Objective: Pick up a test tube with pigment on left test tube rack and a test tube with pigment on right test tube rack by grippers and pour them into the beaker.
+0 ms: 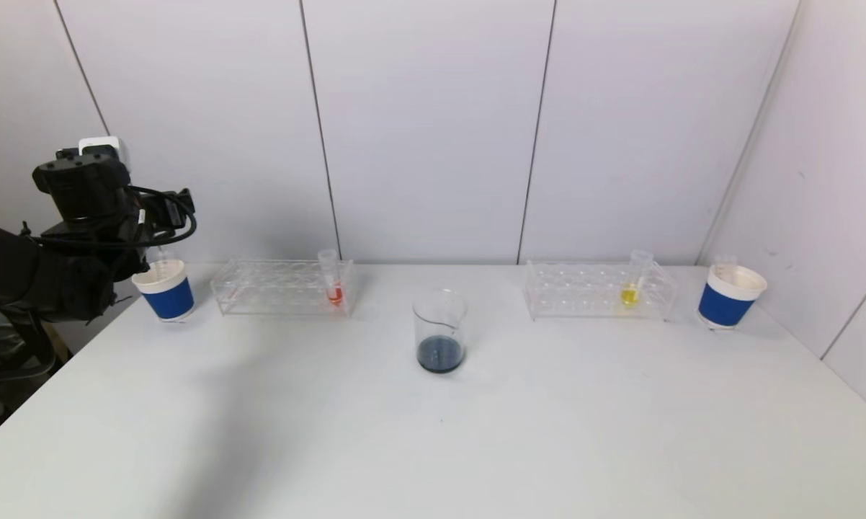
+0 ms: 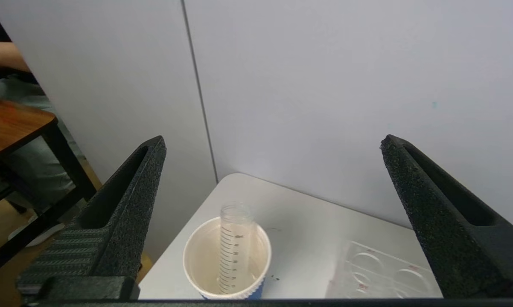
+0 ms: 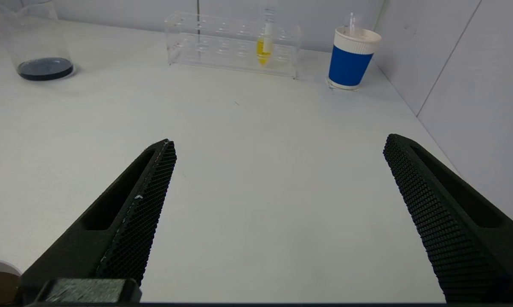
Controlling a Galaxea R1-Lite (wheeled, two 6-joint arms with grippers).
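Looking down from the head camera, the beaker (image 1: 439, 331) stands on the white table (image 1: 433, 447) with a dark pool of liquid in its bottom. To the robot's left of the beaker sits the left test tube rack (image 1: 282, 287), holding a tube of red pigment (image 1: 331, 280) at the end nearest the beaker. Beyond that rack stands a blue paper cup (image 1: 164, 290), and the left arm (image 1: 65, 245) hangs above and just outside it. To the right of the beaker sits the right test tube rack (image 1: 597, 290) with a tube of yellow pigment (image 1: 634, 281), and past it a second blue cup (image 1: 730, 295).

From the left wrist, the left gripper (image 2: 273, 149) hovers with its fingers spread wide and nothing between them, over the blue paper cup, where an empty graduated tube (image 2: 235, 247) leans inside. A corner of the left rack shows just beside the cup.

From the right wrist, the right gripper (image 3: 280, 147) is also spread wide and empty, high over bare table, well apart from the beaker, the right rack and the yellow tube.
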